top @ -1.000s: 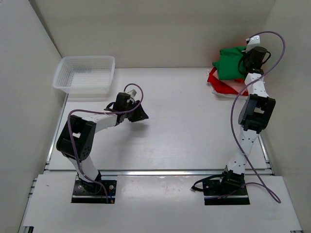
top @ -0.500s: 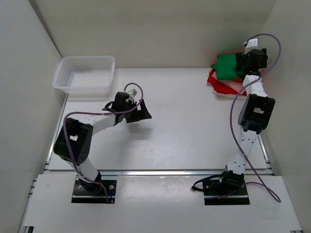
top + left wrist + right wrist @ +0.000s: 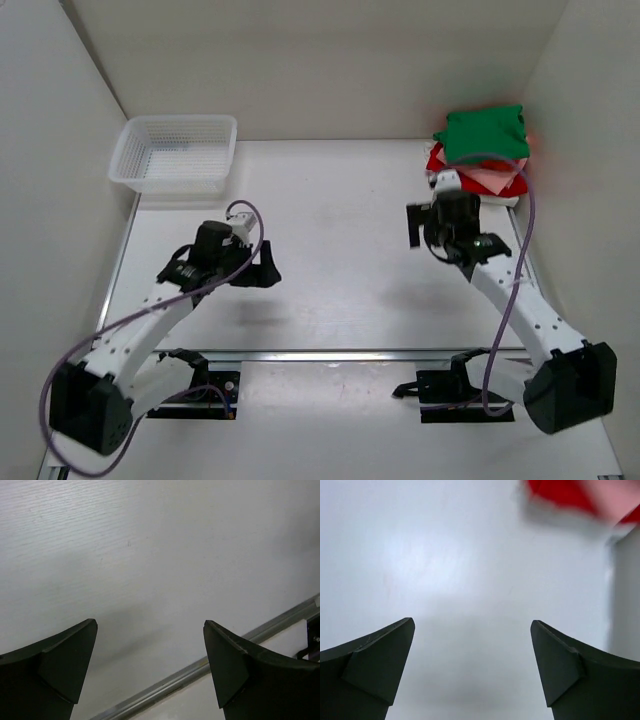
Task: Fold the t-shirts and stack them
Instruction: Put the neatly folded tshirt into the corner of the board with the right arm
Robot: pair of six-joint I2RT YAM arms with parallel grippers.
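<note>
The right gripper point(image 3: 426, 237) hangs with its jaws spread wide, holding nothing, over the bare white table point(image 3: 350, 260). Up and to its right, in the top view's upper right corner and clear of the fingers, lies the stack: a folded green t-shirt point(image 3: 485, 133) on top, a pale pink t-shirt point(image 3: 497, 179) beneath, and a red t-shirt point(image 3: 438, 158) lower still. In the right wrist view the red edge point(image 3: 554, 492) sits at top right beside a blurred, probably pink patch. The left gripper point(image 3: 263, 273), equally wide and empty, hovers lower left of centre, well apart from the stack. A white mesh basket point(image 3: 170, 183) sits at upper left.
</note>
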